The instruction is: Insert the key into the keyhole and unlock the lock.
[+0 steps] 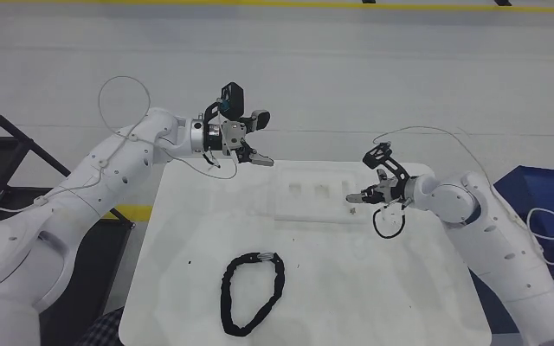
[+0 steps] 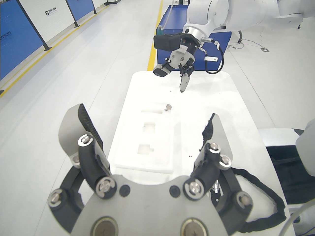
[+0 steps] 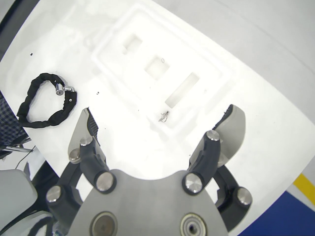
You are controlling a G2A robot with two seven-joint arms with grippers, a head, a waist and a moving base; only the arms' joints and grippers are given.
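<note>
Right wrist view sets the right end effector (image 3: 157, 109), wide open and empty, above the key (image 3: 163, 117), seemingly loose on the foam tray (image 3: 187, 57). Step in hand: fetching it, so descend and pinch. Chain lock (image 3: 24, 104) lies well apart; left end effector (image 1: 261, 138) gapes empty.

The key (image 3: 163, 117) lies on the foam tray (image 3: 196, 57), open from above, a shallow recess just beside it; the right gripper (image 3: 158, 109) hangs spread near. The chain lock (image 1: 251, 292) lies well apart on bare table (image 1: 389, 285), free all round.
</note>
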